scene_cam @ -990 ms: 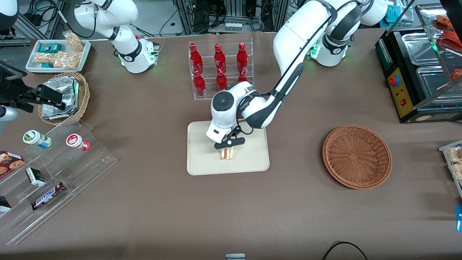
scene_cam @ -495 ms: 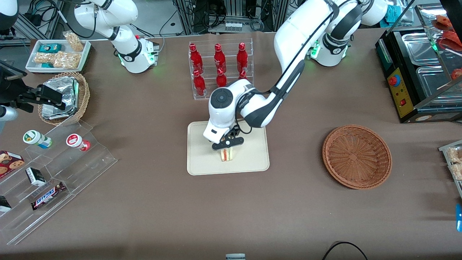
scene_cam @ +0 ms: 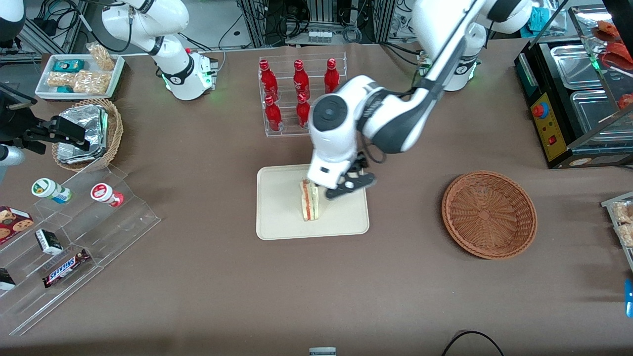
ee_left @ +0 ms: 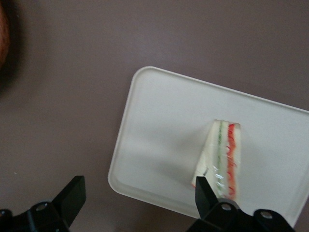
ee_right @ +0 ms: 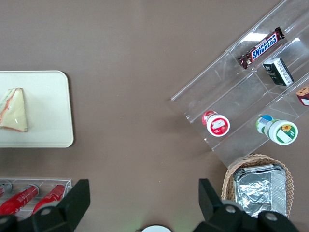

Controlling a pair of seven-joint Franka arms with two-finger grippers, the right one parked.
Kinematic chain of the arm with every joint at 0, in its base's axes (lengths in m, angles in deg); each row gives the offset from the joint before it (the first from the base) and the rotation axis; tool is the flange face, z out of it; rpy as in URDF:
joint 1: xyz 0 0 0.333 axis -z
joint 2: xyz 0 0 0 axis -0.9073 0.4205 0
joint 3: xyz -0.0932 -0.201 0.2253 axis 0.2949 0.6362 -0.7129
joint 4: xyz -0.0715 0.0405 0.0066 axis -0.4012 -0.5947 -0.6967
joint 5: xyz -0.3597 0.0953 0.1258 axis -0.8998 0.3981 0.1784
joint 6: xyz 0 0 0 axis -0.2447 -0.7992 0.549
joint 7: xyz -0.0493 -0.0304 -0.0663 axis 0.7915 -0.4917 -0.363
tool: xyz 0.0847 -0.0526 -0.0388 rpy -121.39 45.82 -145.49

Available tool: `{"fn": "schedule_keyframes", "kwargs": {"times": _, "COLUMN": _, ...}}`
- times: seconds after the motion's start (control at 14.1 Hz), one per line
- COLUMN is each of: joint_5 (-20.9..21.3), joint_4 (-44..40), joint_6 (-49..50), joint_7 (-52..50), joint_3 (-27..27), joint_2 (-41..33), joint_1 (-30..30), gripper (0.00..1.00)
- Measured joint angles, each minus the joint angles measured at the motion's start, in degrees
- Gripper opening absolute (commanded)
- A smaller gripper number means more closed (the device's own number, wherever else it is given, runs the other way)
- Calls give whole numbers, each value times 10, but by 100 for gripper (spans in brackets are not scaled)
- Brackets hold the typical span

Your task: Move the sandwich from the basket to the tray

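Observation:
The sandwich (scene_cam: 309,200), a white wedge with red and green filling, lies on the cream-beige tray (scene_cam: 279,222). It also shows in the left wrist view (ee_left: 221,157) on the tray (ee_left: 159,130), and in the right wrist view (ee_right: 13,110). My left gripper (scene_cam: 350,187) is open and empty. It hangs above the tray's edge nearest the working arm's end, beside the sandwich and apart from it. In the left wrist view the gripper (ee_left: 137,200) shows its fingers wide apart. The reddish-brown basket (scene_cam: 488,213) is empty, toward the working arm's end of the table.
A clear rack of red bottles (scene_cam: 299,96) stands farther from the camera than the tray. A tan basket of foil packets (scene_cam: 86,133), a white snack tray (scene_cam: 79,74) and clear display steps (scene_cam: 74,237) lie toward the parked arm's end. A black appliance (scene_cam: 573,99) stands at the working arm's end.
My left gripper has let go of the sandwich, risen and moved toward the working arm's end. The sandwich now rests on its edge on the tray, uncovered.

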Motion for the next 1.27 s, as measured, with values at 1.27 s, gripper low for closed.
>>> {"fn": "schedule_keyframes", "kwargs": {"times": 1.27, "joint_5": -65, "joint_4": 152, "joint_6": 181, "joint_7": 570, "joint_3": -19, "joint_2": -314, "joint_1": -315, "gripper": 100}}
